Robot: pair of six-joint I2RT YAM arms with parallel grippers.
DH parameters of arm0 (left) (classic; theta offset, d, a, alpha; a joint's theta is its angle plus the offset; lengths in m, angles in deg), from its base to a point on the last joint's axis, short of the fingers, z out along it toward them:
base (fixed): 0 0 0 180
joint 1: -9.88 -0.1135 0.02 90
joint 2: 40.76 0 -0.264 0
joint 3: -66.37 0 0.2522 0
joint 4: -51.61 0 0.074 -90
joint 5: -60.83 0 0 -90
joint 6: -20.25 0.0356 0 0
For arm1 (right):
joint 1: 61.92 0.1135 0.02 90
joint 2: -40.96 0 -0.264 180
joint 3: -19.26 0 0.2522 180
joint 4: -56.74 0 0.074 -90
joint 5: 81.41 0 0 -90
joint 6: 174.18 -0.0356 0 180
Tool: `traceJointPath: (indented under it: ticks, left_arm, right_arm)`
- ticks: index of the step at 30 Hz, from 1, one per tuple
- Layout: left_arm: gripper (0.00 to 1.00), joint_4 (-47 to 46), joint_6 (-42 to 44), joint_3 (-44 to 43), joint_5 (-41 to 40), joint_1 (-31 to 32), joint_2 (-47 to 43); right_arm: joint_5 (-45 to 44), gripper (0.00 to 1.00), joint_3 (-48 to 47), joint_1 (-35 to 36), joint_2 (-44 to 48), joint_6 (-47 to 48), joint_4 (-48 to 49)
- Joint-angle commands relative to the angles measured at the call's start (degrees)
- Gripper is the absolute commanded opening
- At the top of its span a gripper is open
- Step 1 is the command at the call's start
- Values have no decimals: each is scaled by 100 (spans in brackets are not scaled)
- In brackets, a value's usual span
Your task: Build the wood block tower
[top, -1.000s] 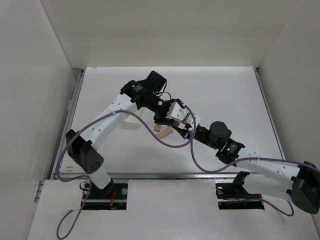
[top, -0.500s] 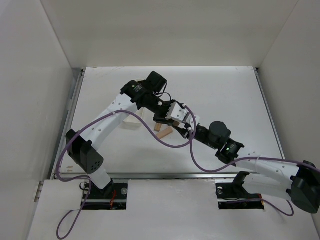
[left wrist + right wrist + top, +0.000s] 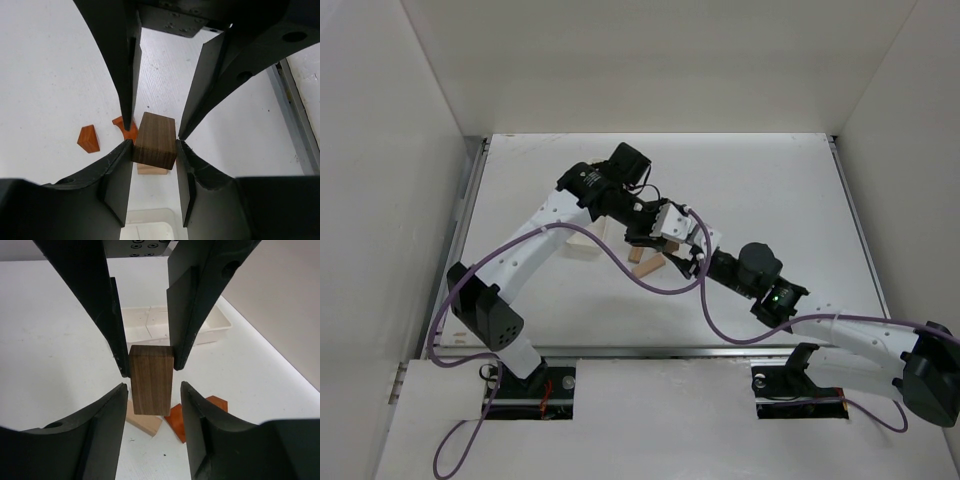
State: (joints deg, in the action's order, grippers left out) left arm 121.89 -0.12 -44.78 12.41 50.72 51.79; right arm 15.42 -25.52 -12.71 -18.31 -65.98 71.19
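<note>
- Gripping the dark block (image 3: 156, 142) is the left gripper (image 3: 154, 146); its pads (image 3: 120, 180) press on two opposite sides of the wood, which is held up off the table (image 3: 770, 180).
- The right gripper (image 3: 152, 387) meets the same block from the opposite side. Its jaws stand a little wider than the wood, and a sliver of white shows beside one pad, so it is released rather than clamped.
- The two grippers sit nose to nose near the middle of the table.
- The dark block is oblong. In the right wrist view its long axis runs up and down, with the grain along it, and it leans only slightly.
- Its upper end sits between the left gripper's fingertips and its lower end hangs over the tan block (image 3: 145, 424). The two blocks do not touch.
- The tan block lies flat on the table. From above, its long axis slants from near-left to far-right.
- An orange wedge (image 3: 88, 138) lies on the table, apart from the others.
- A second orange piece (image 3: 119, 122) lies just beside the tan block, partly behind a fingertip.
- The tan and orange pieces lie loose, none stacked.
- The tray (image 3: 215, 322) is long and white. It sits beyond the blocks in the right wrist view and left of the grippers from above.
- White ridges show inside the tray. The fingers hide the rest of it, so what it holds cannot be told.
</note>
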Motion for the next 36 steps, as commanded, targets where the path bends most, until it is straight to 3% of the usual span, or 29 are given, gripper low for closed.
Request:
traceJointPath:
  ticks: [1, 2, 7, 8, 9, 13, 16, 18, 21, 27, 31, 36]
  left_arm:
    - [0, -44, -177, 114, -80, -59, -351]
    - [0, -44, -256, 184, -80, -59, -352]
    - [0, -148, -572, 465, -405, -182, -519]
    - [0, -227, -695, 536, -458, -260, -597]
    - [0, -315, -818, 710, -536, -261, -598]
    - [0, -886, -1556, 1220, -1290, -375, -861]
    - [0, -1010, -1996, 1694, -1591, -524, -1028]
    - [0, -1282, -2206, 2029, -1872, -603, -1256]
    - [0, -1879, -2585, 2793, -2329, -604, -1608]
    - [0, -2126, -3068, 3444, -2787, -604, -1670]
    - [0, -2730, -3210, 3936, -2787, -604, -1915]
    - [0, -2944, -3210, 4368, -2858, -604, -2162]
  right_arm:
    - [-85, 53, -53, 54, 108, -88, 194]
    - [-146, 60, -53, 54, 108, -140, 194]
    - [-331, 78, 149, 54, 380, -263, 325]
    - [-410, 85, 228, 54, 433, -264, 387]
    - [-463, 100, 229, 54, 546, -316, 387]
    - [-849, 100, 141, 54, 767, -1096, 2]
    - [-1762, 100, -306, 54, 838, -2490, -841]
    - [-2228, 100, -570, 54, 838, -2934, -1483]
    - [-2939, 100, -999, 54, 365, -3962, -2402]
    - [-2864, 100, -2117, 54, -1112, -5297, -4101]
    - [-2863, 100, -2601, 106, -1938, -6124, -4691]
    - [-2644, 100, -2707, 106, -2265, -7111, -4745]
